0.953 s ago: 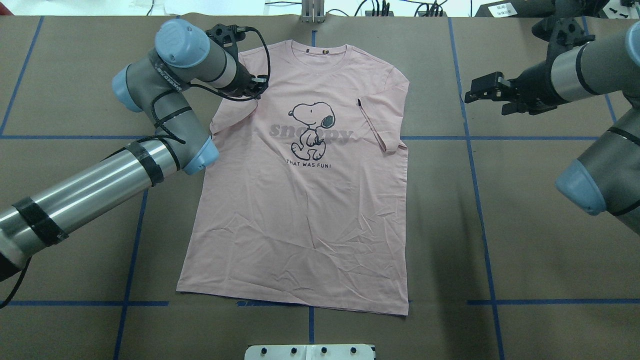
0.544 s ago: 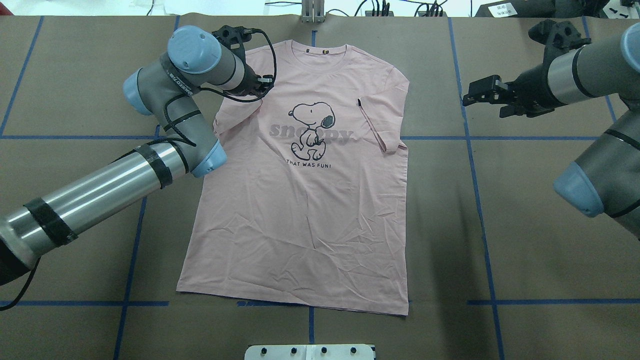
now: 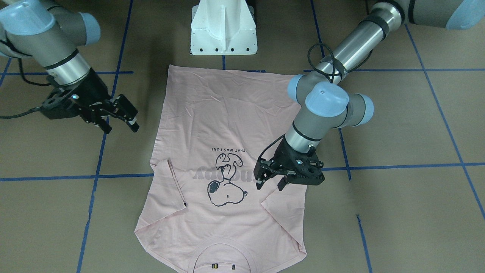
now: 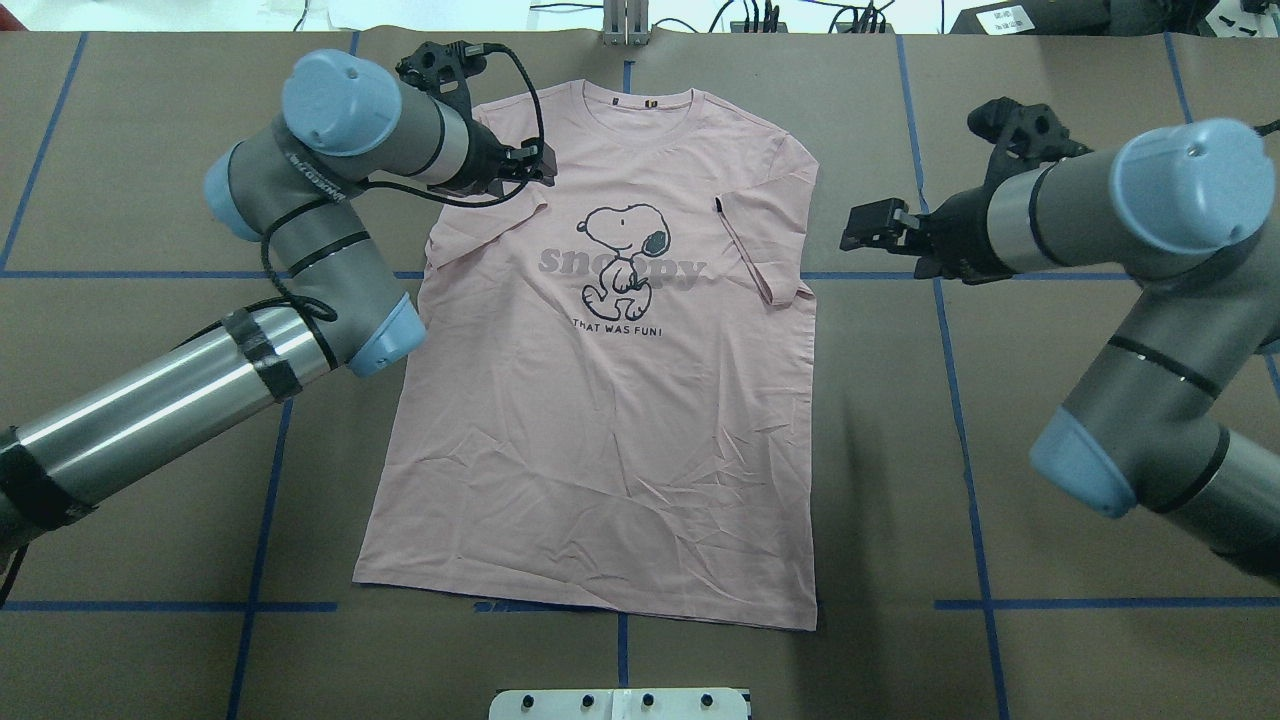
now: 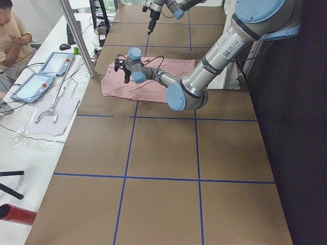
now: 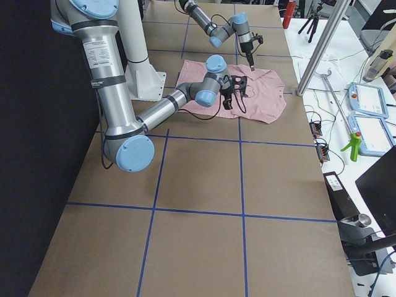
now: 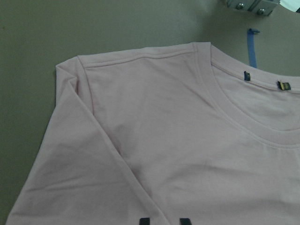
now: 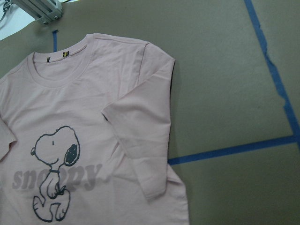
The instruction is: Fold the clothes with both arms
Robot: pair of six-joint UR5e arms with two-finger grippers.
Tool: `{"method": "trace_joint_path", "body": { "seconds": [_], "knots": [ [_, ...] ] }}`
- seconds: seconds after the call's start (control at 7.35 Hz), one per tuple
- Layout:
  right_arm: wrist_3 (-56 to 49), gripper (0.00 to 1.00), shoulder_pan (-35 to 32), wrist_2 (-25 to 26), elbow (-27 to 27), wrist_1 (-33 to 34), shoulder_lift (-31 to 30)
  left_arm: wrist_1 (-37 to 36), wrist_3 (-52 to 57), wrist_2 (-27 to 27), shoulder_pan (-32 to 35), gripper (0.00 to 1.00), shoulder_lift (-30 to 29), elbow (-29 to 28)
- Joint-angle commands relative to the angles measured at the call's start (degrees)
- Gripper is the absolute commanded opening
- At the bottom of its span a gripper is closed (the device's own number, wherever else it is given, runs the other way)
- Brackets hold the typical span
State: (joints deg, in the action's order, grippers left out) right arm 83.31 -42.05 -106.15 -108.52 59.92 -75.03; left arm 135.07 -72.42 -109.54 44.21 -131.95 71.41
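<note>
The pale pink T-shirt (image 4: 610,400) lies flat, print up, collar at the far edge, with both sleeves folded in over the body. My left gripper (image 4: 538,165) is open and empty. It hovers just over the folded left sleeve and shoulder, as the front-facing view (image 3: 269,185) also shows. In the left wrist view its fingertips (image 7: 144,221) stand apart above the shirt (image 7: 178,154). My right gripper (image 4: 862,226) is open and empty, above the bare table just right of the folded right sleeve (image 8: 140,136). It also shows in the front-facing view (image 3: 120,127).
The brown table (image 4: 1050,420) carries blue tape lines. The white pedestal base (image 3: 223,28) stands beyond the hem. An aluminium post (image 4: 625,22) and cables sit past the collar. A person and tablets (image 5: 43,76) are at the operators' side.
My right gripper has moved left and nearer, towards the shirt's right sleeve. My left gripper has shifted slightly right over the shoulder while its elbow swung left. The shirt's left sleeve has been laid further in over the body; the rest has not moved.
</note>
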Motion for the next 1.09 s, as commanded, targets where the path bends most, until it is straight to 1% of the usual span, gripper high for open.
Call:
{"method": "trace_joint_path", "body": {
  "seconds": [0.0,0.14,0.27,0.41,0.54,0.68,0.95],
  "knots": [
    [14.9,1.0,14.3,12.9,-4.7,1.5,-0.6,0.0,-0.4,-3.9,-0.1,0.73,8.7,11.4],
    [20.8,1.0,20.4,16.6,-8.2,10.4,-0.6,0.0,-0.4,-3.9,-0.1,0.73,8.8,11.7],
    [25.0,0.99,28.3,24.4,-10.0,18.2,-0.5,0.0,-0.4,-4.0,-0.1,0.73,8.8,11.8],
    [31.0,0.94,33.4,27.5,-10.0,20.2,-0.7,0.0,-0.4,-4.0,0.0,0.73,8.9,11.7],
    [36.0,0.91,36.4,29.0,-10.6,25.5,-0.7,0.1,-0.5,-3.8,-0.2,0.77,8.9,11.7],
    [39.4,0.88,38.8,29.2,-10.6,28.6,-0.7,0.2,-1.0,-3.8,-0.2,0.77,8.9,11.7],
    [40.2,0.88,39.8,29.7,-10.1,29.5,-0.9,0.2,-1.1,-3.7,-0.2,0.8,8.9,11.7]
  ]
}}
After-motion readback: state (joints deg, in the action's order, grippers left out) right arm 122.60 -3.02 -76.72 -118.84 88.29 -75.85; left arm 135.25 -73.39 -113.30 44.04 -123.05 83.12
